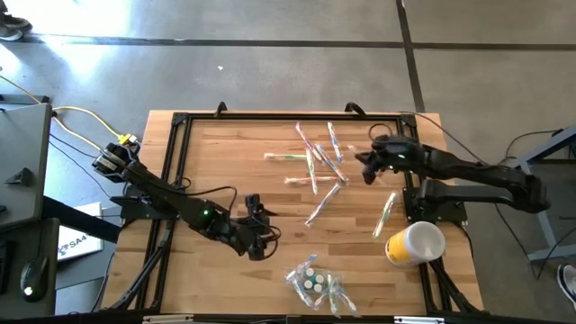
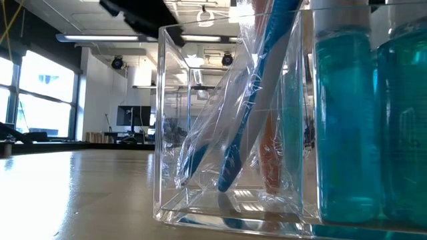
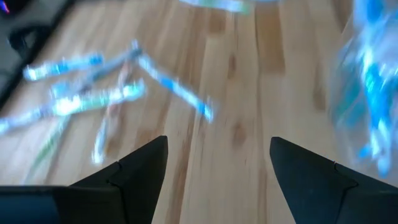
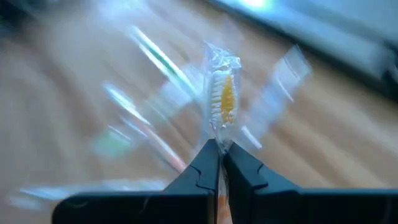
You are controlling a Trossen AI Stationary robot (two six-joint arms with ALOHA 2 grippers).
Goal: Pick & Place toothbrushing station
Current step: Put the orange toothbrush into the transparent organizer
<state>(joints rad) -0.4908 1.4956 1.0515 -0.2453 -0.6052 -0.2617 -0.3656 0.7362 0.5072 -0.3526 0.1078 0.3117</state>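
- Gripping a wrapped toothbrush (image 4: 222,99) right now is the right gripper (image 4: 221,163), its jaws pinched tight on the wrapper just below the bristles, the orange-and-white head sticking up past the fingertips.
- From above, that right gripper (image 1: 368,170) sits over the far right part of the wooden surface (image 1: 225,162), right at the edge of the scattered pile of wrapped toothbrushes (image 1: 317,166).
- One more wrapped toothbrush (image 1: 385,212) lies apart from the pile, closer to the near edge and just beside the right arm's base.
- A yellow cup (image 1: 415,244) with a white rim stands upright near the right front corner of the surface.
- Over to the left gripper (image 1: 255,236): it's well above the middle-front of the surface, jaws spread wide with nothing between them, as the left wrist view confirms with both dark fingers (image 3: 134,174) well apart over bare wood.
- Just beside it, toward the front edge, sits a clear holder (image 1: 315,283) with crinkled plastic around it.
- The low view looks straight through that clear holder (image 2: 200,133): wrapped toothbrushes stand tilted inside, blue handles and an orange one, with teal bottles (image 2: 347,127) hard against its side.
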